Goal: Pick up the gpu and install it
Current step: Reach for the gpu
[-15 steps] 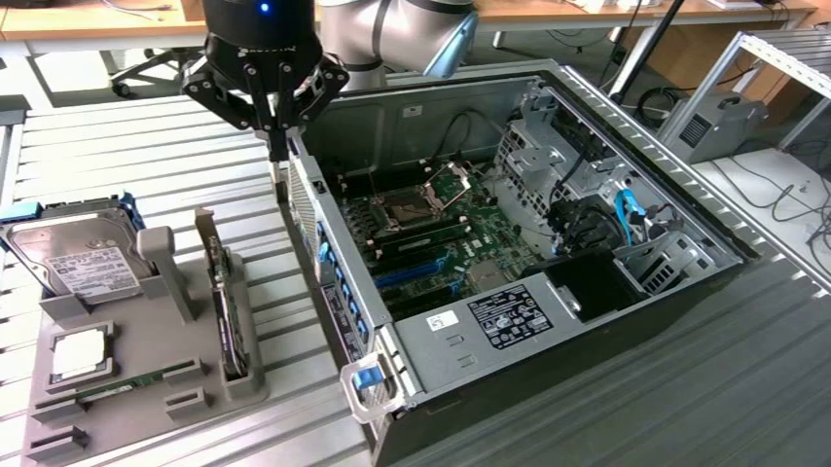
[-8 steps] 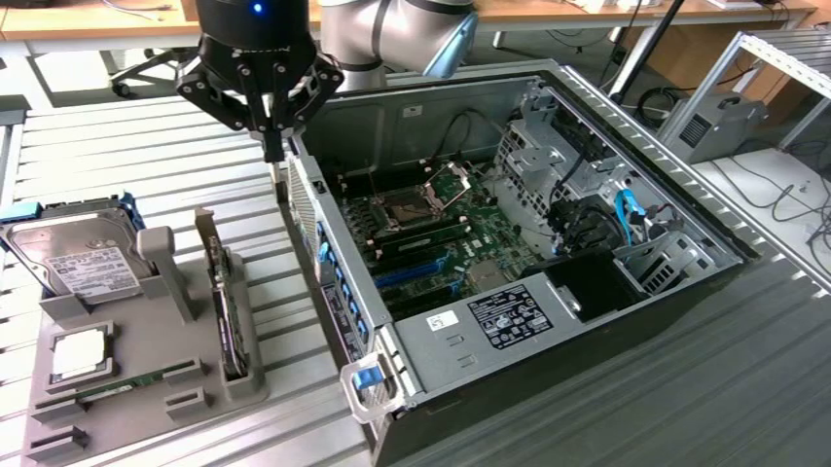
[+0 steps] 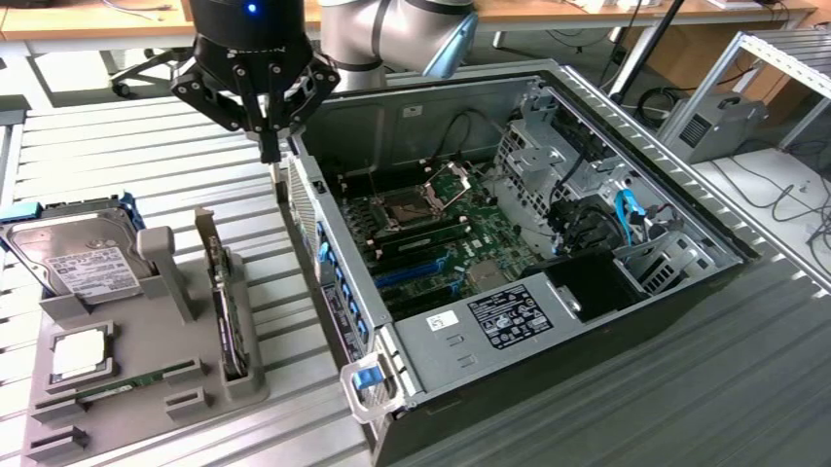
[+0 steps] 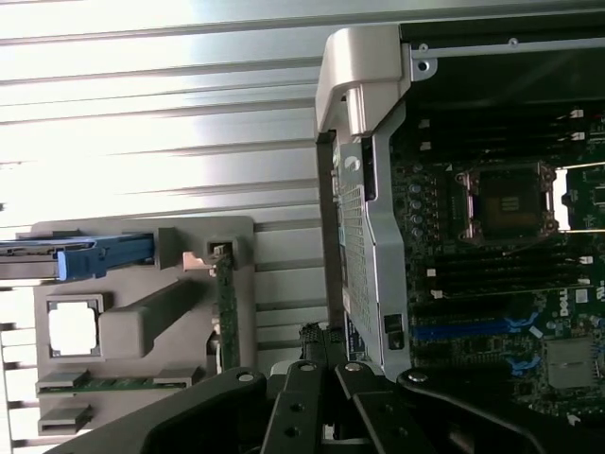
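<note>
The gpu (image 3: 229,309) stands on its edge in a slot of the grey holder (image 3: 143,409), green board with a black face and a silver bracket at its far end. In the wrist view the gpu (image 4: 225,307) shows edge-on as a thin green strip. My gripper (image 3: 270,148) hangs above the slatted table beside the rear corner of the open computer case (image 3: 389,321), well beyond the card's far end. Its fingers are shut with nothing between them. The gripper (image 4: 317,374) has its black linkage along one edge of the wrist view.
The grey holder (image 4: 142,284) also carries a silver hard drive (image 3: 76,261) in a blue frame, a square processor (image 3: 81,352) and a narrow memory stick (image 3: 124,389). Inside the case lie the motherboard (image 3: 429,243), blue slots and cables.
</note>
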